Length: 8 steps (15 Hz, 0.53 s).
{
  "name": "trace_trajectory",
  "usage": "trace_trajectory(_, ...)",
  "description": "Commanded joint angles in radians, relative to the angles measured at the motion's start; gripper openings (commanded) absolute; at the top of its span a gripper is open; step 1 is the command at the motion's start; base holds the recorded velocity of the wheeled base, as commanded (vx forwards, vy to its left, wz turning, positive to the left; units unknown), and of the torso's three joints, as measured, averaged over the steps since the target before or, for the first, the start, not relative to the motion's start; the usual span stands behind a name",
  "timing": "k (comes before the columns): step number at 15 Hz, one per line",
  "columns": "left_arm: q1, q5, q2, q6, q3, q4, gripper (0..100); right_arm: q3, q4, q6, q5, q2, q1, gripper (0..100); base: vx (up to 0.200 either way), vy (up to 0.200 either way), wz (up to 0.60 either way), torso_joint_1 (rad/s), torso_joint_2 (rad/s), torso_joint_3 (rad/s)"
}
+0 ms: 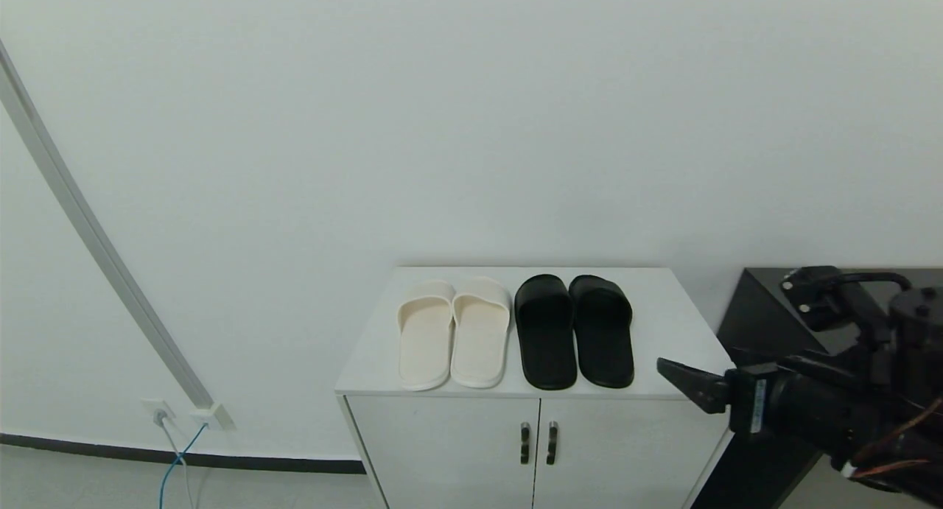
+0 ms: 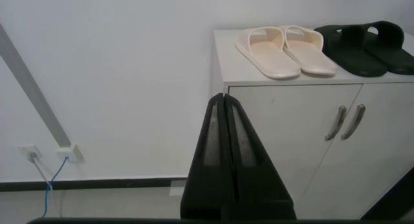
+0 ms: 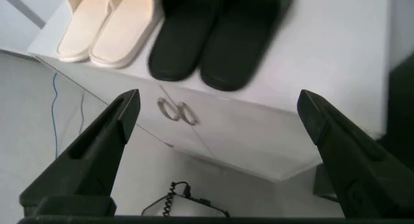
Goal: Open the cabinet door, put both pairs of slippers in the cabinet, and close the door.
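Right claw (image 3: 220, 98) spread wide, left claw (image 2: 224, 101) pinched together.
Going for the close-set metal handles (image 1: 525, 443) of the white cabinet (image 1: 442, 450), I might catch both at once.

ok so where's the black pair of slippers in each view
head view: black slippers on the cabinet top, right of the cream slippers.
left wrist view: black slippers on the cabinet top, right of the cream slippers.
right wrist view: black slippers at the top's front edge, above the door handles.
shared landmark: the door handles, below the slippers.

Bright even light, soft faint shadows
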Motion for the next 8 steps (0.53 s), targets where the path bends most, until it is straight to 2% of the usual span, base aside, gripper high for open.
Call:
trace_trajectory(1, 0.0, 0.0, 0.001, 0.0, 0.0, 0.0, 0, -0.099, 0.003, 0.02, -0.079, 0.166, 0.076, 100, 0.0, 0.0, 0.0, 0.0, 0.0, 0.0)
trace_trajectory(4, 0.0, 0.0, 0.001, 0.0, 0.0, 0.0, 0, -0.183, -0.003, 0.032, -0.192, 0.306, 0.109, 100, 0.0, 0.0, 0.0, 0.0, 0.0, 0.0)
trace_trajectory(8, 0.0, -0.002, 0.001, 0.0, 0.0, 0.0, 0, -0.312, -0.006, 0.063, -0.292, 0.478, 0.109, 100, 0.0, 0.0, 0.0, 0.0, 0.0, 0.0)
